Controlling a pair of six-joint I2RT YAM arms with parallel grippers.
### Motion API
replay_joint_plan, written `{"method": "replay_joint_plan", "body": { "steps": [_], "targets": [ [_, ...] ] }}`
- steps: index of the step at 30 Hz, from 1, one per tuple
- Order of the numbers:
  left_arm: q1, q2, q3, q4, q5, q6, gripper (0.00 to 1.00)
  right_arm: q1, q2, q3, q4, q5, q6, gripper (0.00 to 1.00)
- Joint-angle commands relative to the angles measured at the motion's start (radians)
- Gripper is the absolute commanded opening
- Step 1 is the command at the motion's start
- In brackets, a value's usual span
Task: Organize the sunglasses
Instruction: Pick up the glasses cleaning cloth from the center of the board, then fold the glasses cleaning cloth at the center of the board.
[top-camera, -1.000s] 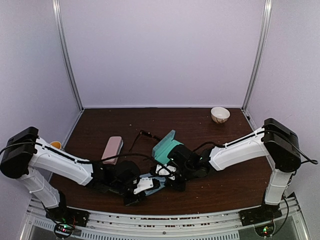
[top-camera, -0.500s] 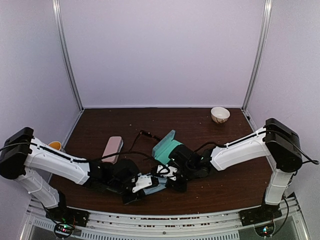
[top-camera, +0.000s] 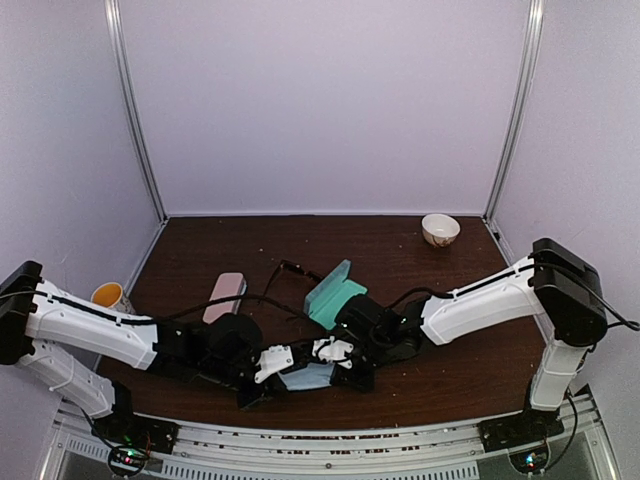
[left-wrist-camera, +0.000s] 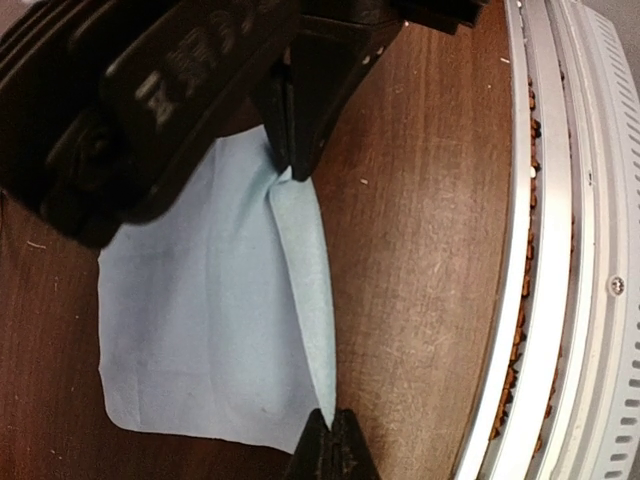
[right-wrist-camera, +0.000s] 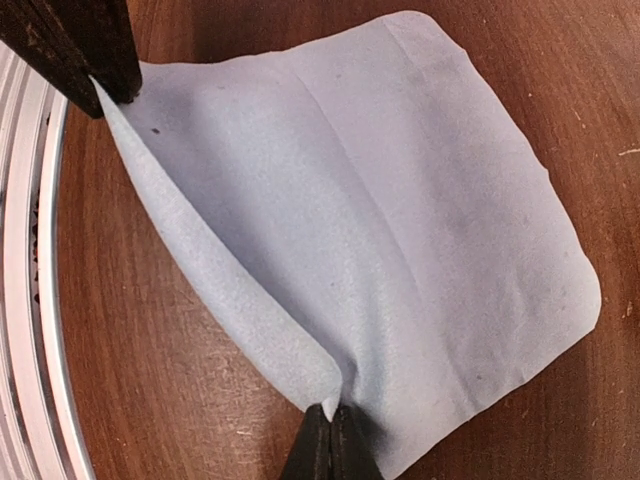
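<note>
A light-blue cloth (top-camera: 306, 379) lies near the table's front edge, between my two grippers. My left gripper (left-wrist-camera: 331, 432) is shut on one corner of its near edge, which is folded up off the wood. My right gripper (right-wrist-camera: 331, 414) is shut on the other corner of that edge. In the left wrist view the cloth (left-wrist-camera: 200, 320) spreads flat to the left of the fold. From above, the left gripper (top-camera: 278, 372) and right gripper (top-camera: 338, 368) face each other. A thin wire-framed pair of sunglasses (top-camera: 287, 269) lies further back.
An open teal case (top-camera: 334, 291) stands just behind the right gripper, and a pink case (top-camera: 225, 297) lies to its left. A white bowl (top-camera: 440, 229) sits at the back right and a yellow cup (top-camera: 108, 296) at the far left. The metal rail (left-wrist-camera: 560, 250) runs close beside the cloth.
My left gripper has shut on the cloth's corner and the left arm has risen a little. The cloth's near edge now stands pinched up between both grippers.
</note>
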Motion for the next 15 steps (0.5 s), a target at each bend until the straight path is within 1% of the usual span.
{"method": "replay_joint_plan", "body": {
  "steps": [1, 6, 15],
  "targets": [
    [0.003, 0.002, -0.02, 0.043, 0.017, -0.039, 0.0, -0.004, -0.023, 0.004, -0.074, 0.015, 0.014, 0.0],
    [0.015, 0.008, -0.036, 0.065, 0.02, -0.077, 0.0, -0.012, -0.041, 0.007, -0.075, 0.013, 0.021, 0.0],
    [0.065, 0.037, -0.042, 0.095, 0.054, -0.095, 0.0, -0.03, -0.052, 0.038, -0.103, -0.003, 0.016, 0.0]
  ]
}}
